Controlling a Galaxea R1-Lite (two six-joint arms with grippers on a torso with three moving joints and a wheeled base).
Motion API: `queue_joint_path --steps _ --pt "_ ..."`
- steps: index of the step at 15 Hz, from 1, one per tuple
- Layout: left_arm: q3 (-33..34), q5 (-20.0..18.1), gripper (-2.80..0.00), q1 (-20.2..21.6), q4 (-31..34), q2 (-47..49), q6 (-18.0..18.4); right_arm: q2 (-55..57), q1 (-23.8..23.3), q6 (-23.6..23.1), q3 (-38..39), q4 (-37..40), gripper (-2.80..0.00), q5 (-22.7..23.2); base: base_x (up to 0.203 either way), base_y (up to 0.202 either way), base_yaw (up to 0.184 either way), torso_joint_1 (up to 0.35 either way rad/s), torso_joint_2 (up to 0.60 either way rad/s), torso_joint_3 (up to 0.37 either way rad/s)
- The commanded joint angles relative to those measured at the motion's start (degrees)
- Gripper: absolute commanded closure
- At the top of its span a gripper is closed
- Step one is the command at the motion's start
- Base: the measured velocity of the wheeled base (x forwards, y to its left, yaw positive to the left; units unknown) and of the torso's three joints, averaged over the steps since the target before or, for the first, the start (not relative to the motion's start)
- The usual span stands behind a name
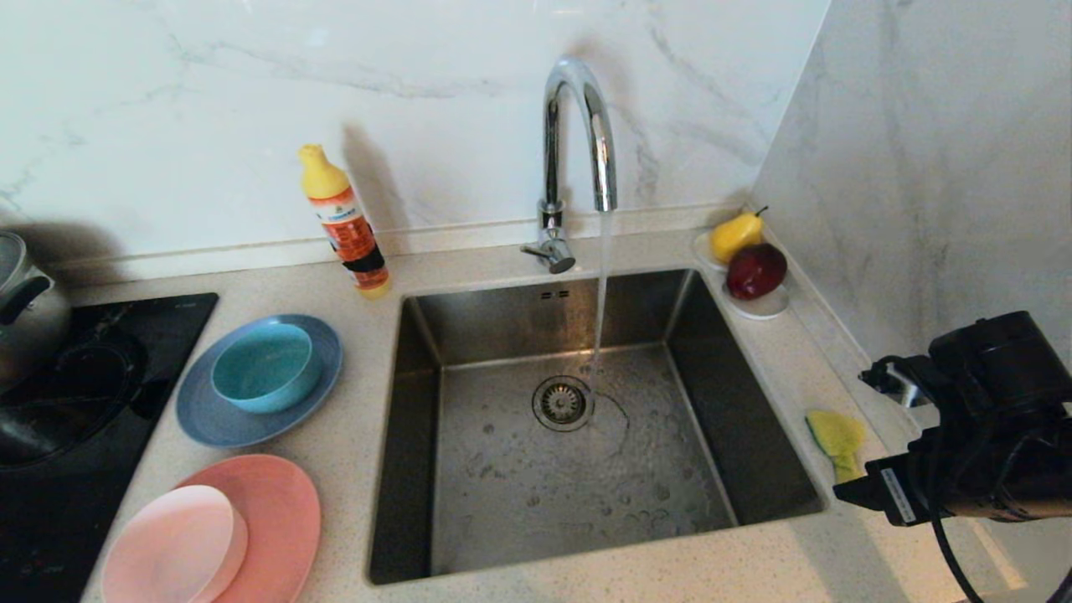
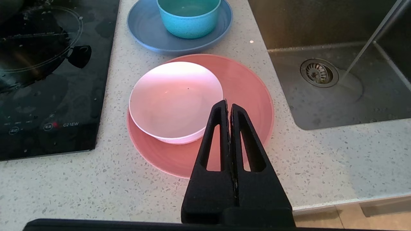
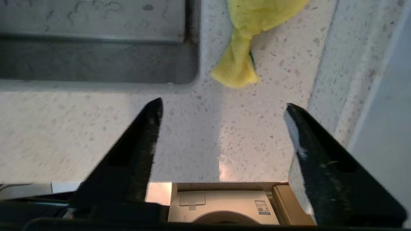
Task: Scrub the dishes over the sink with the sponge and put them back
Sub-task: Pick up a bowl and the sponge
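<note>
The yellow sponge (image 1: pixel 837 442) (image 3: pixel 247 38) lies on the counter to the right of the sink (image 1: pixel 419 402), pinched at its middle. My right gripper (image 3: pixel 223 107) hovers open over the counter just short of the sponge, nothing between its fingers. Left of the sink a teal bowl (image 1: pixel 264 367) sits on a grey-blue plate (image 1: pixel 209 419); nearer, a pale pink bowl (image 1: pixel 176 536) (image 2: pixel 175 101) rests on a salmon-pink plate (image 1: pixel 285 511) (image 2: pixel 244 86). My left gripper (image 2: pixel 228 102) is shut and empty, parked above the pink plate's edge.
Water runs from the chrome tap (image 1: pixel 578 142) into the basin near the drain (image 1: pixel 563 403). A soap bottle (image 1: pixel 343 219) stands behind the plates. A saucer with fruit (image 1: pixel 749 260) sits at the back right corner. A hob (image 1: pixel 92 419) with a pot (image 1: pixel 25 301) is far left.
</note>
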Motion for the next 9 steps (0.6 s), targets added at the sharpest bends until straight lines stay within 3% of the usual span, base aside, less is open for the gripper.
queue_joint_path --steps 1,9 --pt "0.9 0.0 0.00 0.0 0.0 0.2 0.0 1.6 -1.4 -0.1 1.9 -3.7 -2.80 0.3 0.000 0.000 0.000 0.000 0.00 0.000" --pt "0.9 0.0 0.00 0.0 0.0 0.2 0.0 8.9 -4.4 1.9 2.6 -8.7 -2.80 1.0 0.000 0.000 0.000 0.000 0.00 0.000"
